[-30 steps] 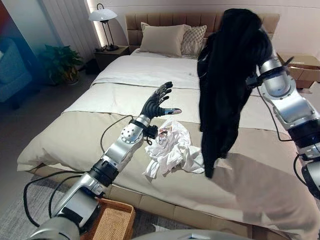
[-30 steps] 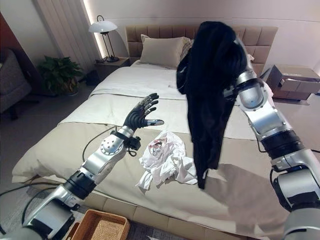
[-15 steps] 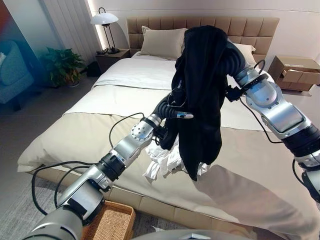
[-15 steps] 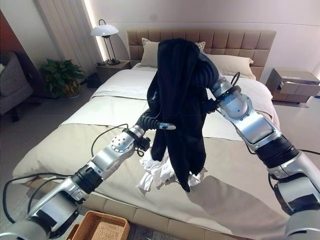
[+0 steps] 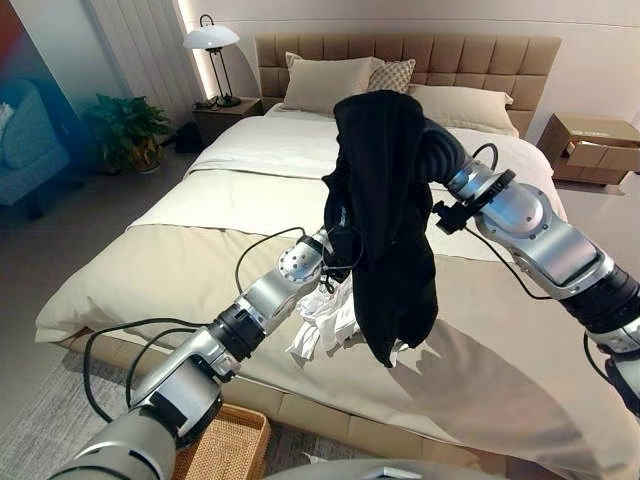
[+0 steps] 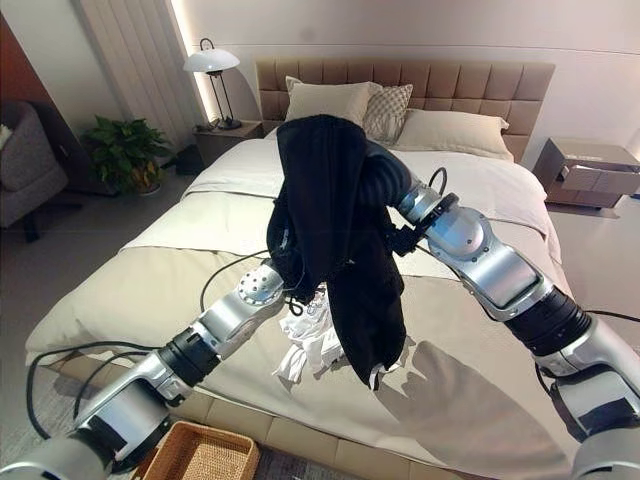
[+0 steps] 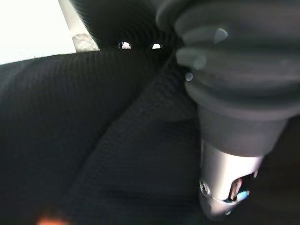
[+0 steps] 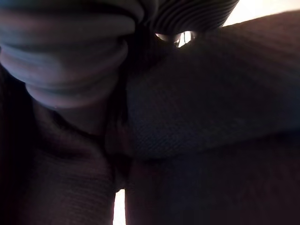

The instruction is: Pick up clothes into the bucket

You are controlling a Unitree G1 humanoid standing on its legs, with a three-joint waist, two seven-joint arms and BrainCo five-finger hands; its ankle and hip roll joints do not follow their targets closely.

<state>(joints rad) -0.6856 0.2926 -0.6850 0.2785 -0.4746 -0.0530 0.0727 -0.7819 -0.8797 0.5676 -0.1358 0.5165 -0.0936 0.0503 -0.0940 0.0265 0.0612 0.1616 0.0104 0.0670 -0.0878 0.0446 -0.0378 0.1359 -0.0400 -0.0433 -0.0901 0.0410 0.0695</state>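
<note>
A black garment [image 5: 385, 210] hangs over the bed, draped on my right hand [image 8: 70, 56], whose dark ribbed cover [image 5: 440, 150] pokes out of the cloth at the right. The fingers are buried in it. My left arm reaches up from the lower left, and my left hand [image 7: 234, 70] is pressed into the black cloth near its left edge, its fingers hidden. Below the hanging garment a crumpled white garment [image 5: 325, 318] lies on the bedcover. A wicker basket [image 5: 228, 442] stands on the floor by the bed's near edge, below my left arm.
The bed [image 5: 180, 240] spans the view, with pillows [image 5: 325, 80] at the headboard. A lamp [image 5: 212, 38] on a nightstand and a plant [image 5: 120, 130] stand at the left, past a blue armchair [image 5: 25, 140]. Another nightstand sits at the right.
My right arm has swung the black garment leftward and lower, over the white garment. My left hand, open above the bed before, has gone into the black cloth.
</note>
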